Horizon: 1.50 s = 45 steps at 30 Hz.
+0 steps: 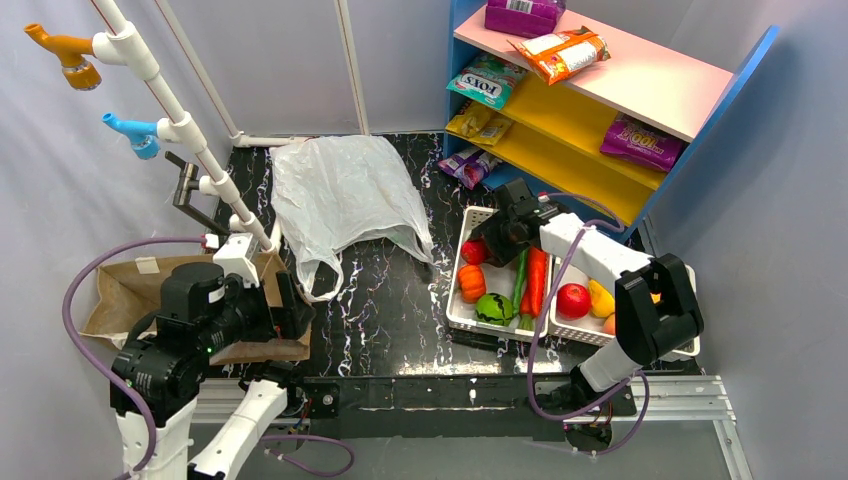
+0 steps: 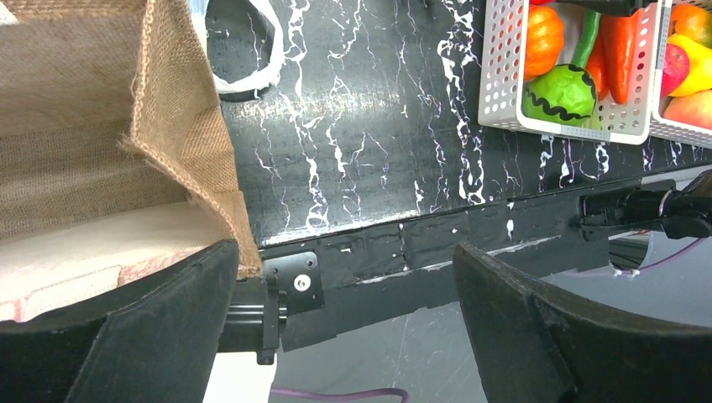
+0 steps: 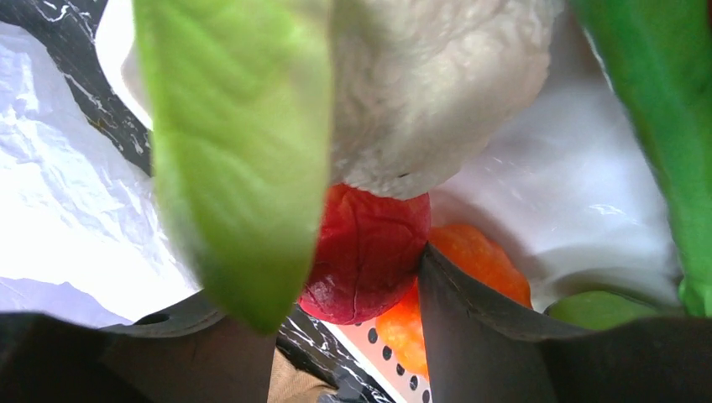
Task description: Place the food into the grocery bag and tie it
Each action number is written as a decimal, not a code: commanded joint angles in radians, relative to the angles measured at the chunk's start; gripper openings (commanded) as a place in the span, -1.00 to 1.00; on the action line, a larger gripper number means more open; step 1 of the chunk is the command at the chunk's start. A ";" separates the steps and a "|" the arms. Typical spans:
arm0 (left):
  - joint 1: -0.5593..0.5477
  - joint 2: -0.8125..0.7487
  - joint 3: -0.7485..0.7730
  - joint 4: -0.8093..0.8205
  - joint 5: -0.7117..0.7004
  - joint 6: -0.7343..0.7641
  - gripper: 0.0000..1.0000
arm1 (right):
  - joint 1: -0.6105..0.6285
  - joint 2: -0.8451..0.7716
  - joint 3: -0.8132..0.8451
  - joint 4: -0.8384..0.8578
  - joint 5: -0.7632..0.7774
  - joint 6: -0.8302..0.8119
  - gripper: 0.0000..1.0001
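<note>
1. Worktop (image 1: 390, 300): black with white veins.
2. Grocery bag (image 1: 340, 195): lies flat and crumpled near the middle of the far edge.
3. White basket (image 1: 457, 312): near the right edge, holding the food (image 1: 472, 283).
4. Left gripper (image 2: 344, 252): spread wide and empty, over the near edge beside a brown bag (image 2: 84, 126).
5. Right gripper (image 1: 480, 245): down in the basket's far corner, either side of a red tomato (image 3: 365, 252). Whether it pinches the tomato, I cannot tell.

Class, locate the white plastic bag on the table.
In the top view, the plastic bag lies flat at the back of the table, left of centre, between the brown bag and the basket.
</note>
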 commanded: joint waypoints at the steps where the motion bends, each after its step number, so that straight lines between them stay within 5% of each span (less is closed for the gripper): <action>1: -0.005 0.043 0.016 0.029 -0.004 0.015 0.99 | 0.004 -0.004 0.119 -0.076 0.023 -0.084 -0.18; 16: -0.023 0.289 -0.064 0.290 -0.189 0.179 0.99 | 0.004 -0.200 0.273 -0.271 -0.042 -0.320 -0.27; 26: -0.263 0.516 -0.153 0.548 -0.357 0.434 0.95 | 0.003 -0.276 0.394 -0.388 -0.093 -0.520 -0.31; 45: -0.286 0.885 -0.308 0.949 -0.469 0.622 0.44 | -0.014 -0.430 0.404 -0.543 -0.089 -0.607 -0.30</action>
